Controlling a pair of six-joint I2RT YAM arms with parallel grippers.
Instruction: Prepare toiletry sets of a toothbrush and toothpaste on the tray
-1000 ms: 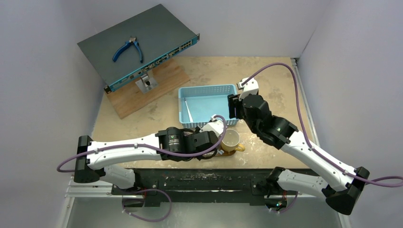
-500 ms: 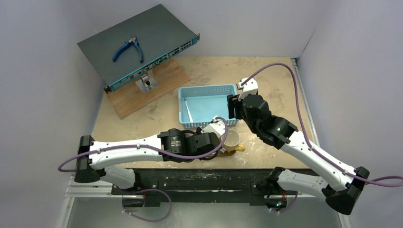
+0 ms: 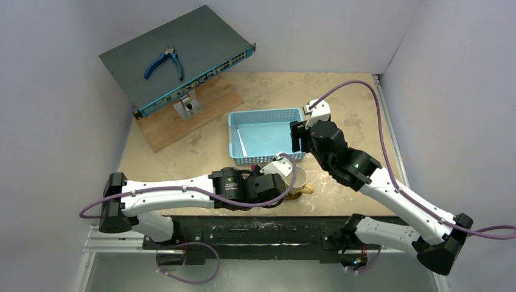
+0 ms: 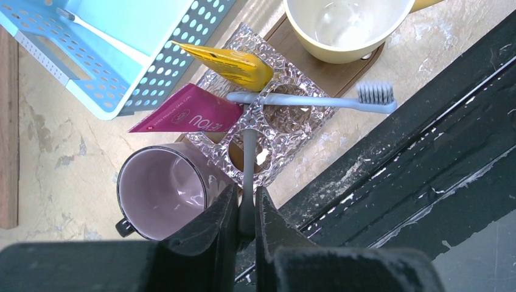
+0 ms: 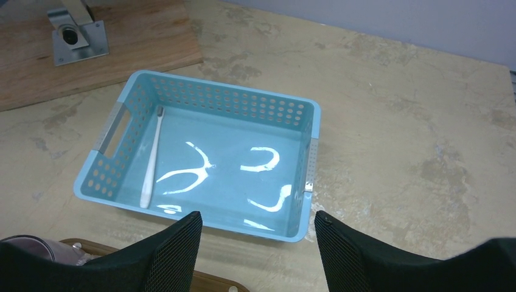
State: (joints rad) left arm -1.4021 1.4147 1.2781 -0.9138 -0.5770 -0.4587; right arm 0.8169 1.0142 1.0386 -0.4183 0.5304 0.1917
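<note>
Grey toothbrush (image 4: 248, 159) tight between the left jaws over the tray (image 4: 344, 70), right jaws wide apart by the basket (image 5: 243, 100)

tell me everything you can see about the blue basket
The blue basket is a shallow rectangular tub of light blue plastic with rounded corners. Its walls are pierced with rows of round holes, and each short end has a handle slot. The floor is solid and glossy, throwing back curved glints of light. It sits flat and upright on the mottled beige table. Inside lies only a white toothbrush, flat on the floor along one slotted end.
</note>
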